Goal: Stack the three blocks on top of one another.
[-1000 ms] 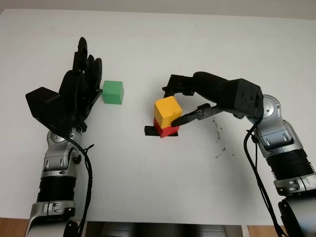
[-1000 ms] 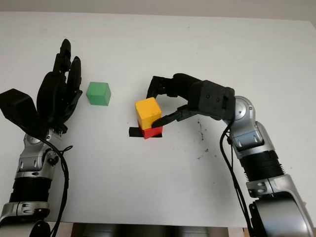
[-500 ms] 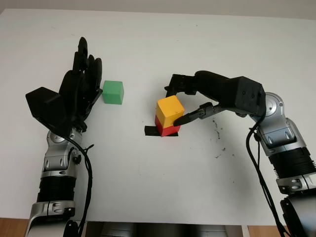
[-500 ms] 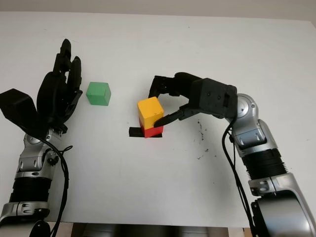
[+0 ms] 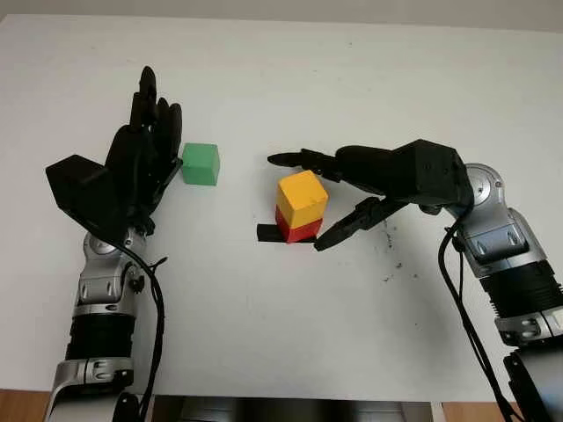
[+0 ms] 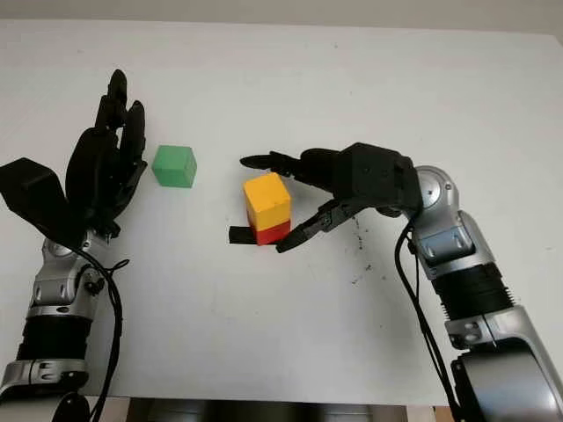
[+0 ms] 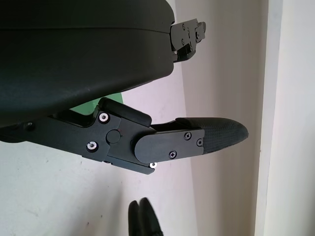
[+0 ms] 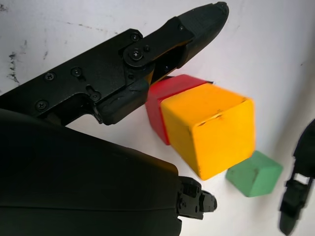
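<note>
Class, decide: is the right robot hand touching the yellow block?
Apart. In the left eye view the right robot hand is open around the yellow block, with white table visible between each finger and the block.

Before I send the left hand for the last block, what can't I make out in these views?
- Red block: its top and seating are covered by the yellow block in the eye views.
- Black mark on the table: partly under the red block.
- Green block: a sliver in the left wrist view, behind the left hand.
- Right hand: open around the stack.
</note>
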Robot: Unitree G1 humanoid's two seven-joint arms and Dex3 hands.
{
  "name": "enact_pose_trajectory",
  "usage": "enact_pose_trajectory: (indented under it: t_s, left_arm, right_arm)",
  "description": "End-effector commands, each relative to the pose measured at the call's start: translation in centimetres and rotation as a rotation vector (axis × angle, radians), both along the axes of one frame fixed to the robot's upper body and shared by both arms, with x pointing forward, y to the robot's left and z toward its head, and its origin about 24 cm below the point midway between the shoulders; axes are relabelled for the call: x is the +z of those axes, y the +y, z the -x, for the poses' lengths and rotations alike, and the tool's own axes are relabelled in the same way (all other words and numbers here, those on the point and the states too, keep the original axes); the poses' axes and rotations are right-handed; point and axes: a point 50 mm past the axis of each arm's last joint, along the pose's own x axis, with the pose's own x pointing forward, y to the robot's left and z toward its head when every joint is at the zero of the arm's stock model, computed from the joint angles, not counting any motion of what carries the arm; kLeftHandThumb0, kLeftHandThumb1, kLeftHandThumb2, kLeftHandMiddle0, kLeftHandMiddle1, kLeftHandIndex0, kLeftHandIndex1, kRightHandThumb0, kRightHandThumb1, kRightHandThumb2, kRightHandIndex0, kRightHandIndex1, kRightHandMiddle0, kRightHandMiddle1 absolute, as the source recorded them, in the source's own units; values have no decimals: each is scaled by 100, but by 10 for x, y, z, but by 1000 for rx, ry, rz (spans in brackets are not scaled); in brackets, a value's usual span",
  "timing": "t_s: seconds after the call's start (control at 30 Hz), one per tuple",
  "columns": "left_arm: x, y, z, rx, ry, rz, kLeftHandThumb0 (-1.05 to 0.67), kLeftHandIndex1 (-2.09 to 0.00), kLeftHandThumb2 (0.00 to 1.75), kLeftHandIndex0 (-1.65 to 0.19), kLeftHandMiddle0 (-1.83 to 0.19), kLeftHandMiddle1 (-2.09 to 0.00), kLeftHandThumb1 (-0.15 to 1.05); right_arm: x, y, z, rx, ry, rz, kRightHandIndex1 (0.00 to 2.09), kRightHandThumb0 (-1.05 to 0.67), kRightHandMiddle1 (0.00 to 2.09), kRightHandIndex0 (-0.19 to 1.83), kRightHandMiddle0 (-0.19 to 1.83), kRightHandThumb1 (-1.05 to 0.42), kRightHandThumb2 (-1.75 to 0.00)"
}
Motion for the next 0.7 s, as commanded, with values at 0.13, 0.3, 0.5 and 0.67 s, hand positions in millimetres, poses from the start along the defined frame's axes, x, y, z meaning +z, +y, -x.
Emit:
enact_pose_trajectory:
  t_s: [0.13, 0.3, 0.5, 0.67]
  left_arm:
    - [1, 2, 4, 10, -14, 0, -75, -4, 49, 18, 18, -6, 105]
    - [1, 6, 6, -9, -23, 25, -72, -1, 47, 19, 19, -2, 105]
    - [6, 16, 7, 17, -30, -65, -71, -2, 39, 18, 17, -3, 105]
    - [16, 26, 8, 24, -53, -160, -70, -6, 31, 12, 12, -6, 105]
  right_arm:
    - [14, -8, 14, 29, -58, -74, 0, -103, 0, -19, -19, -88, -7]
    - [28, -24, 21, -157, -77, -396, 0, -105, 0, -19, -19, -103, -28]
    - [25, -48, 22, -383, -80, -707, 0, -86, 0, -19, -19, -105, -73]
    - [19, -66, 23, -514, -84, -799, 0, -86, 0, -19, -19, -105, -74]
